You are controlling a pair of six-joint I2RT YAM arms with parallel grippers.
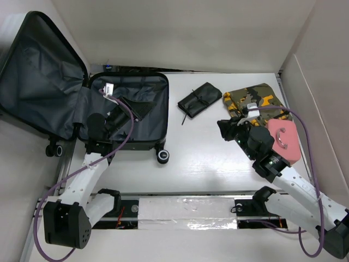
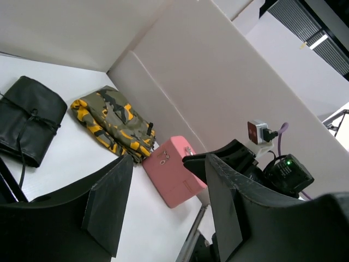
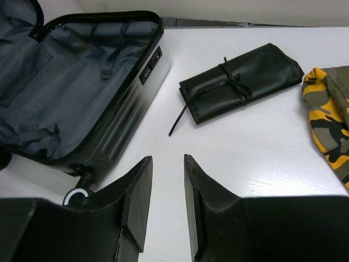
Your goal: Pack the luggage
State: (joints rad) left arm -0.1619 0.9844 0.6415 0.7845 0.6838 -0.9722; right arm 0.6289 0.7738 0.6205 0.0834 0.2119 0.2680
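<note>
Two grippers on show and nothing in either of them. Got the luggage (image 1: 150,90) flopped open at the far left of the table (image 1: 218,164), lid (image 1: 38,65) standing up on the left and dark grey lining in both halves. Can see the left gripper (image 1: 122,112) hovering over the base half, fingers (image 2: 109,202) spread well apart with just air between. Same deal with the right gripper (image 1: 226,130) over bare tabletop on the right side, jaws parted by a narrow gap, not touching anything. Spotted a black roll-up pouch (image 1: 199,100) tied shut, lying between the luggage and a camouflage folded cloth (image 1: 256,101), plus a pink case (image 1: 286,139) just beside the cloth at the table's right edge, partly hidden under the right arm from above. Couple of black wheels (image 1: 162,156) poking out along the luggage's near side. As for writing: only a little combination lock (image 3: 150,68) on the luggage's side, digits way too small to read.
</note>
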